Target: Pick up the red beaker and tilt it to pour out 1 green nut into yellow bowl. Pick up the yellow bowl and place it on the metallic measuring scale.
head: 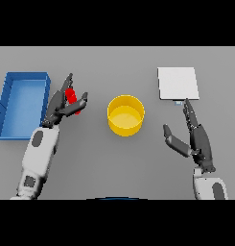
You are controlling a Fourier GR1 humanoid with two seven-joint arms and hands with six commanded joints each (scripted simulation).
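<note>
The red beaker (70, 94) stands left of centre, partly covered by my left hand (57, 112). That hand is open, with its straight fingers along the beaker's far-left side and its thumb (79, 103) across the near-right side. No green nut can be made out. The yellow bowl (125, 116) sits upright at the table's centre, and I see nothing in it. The metallic scale (178, 82), a pale square plate, lies at the back right. My right hand (198, 139) rests open just in front of the scale, fingertips pointing toward it, apart from the bowl.
A blue bin (8, 106) stands at the far left, right beside my left arm and hand. Bare grey table lies between the bowl and each hand.
</note>
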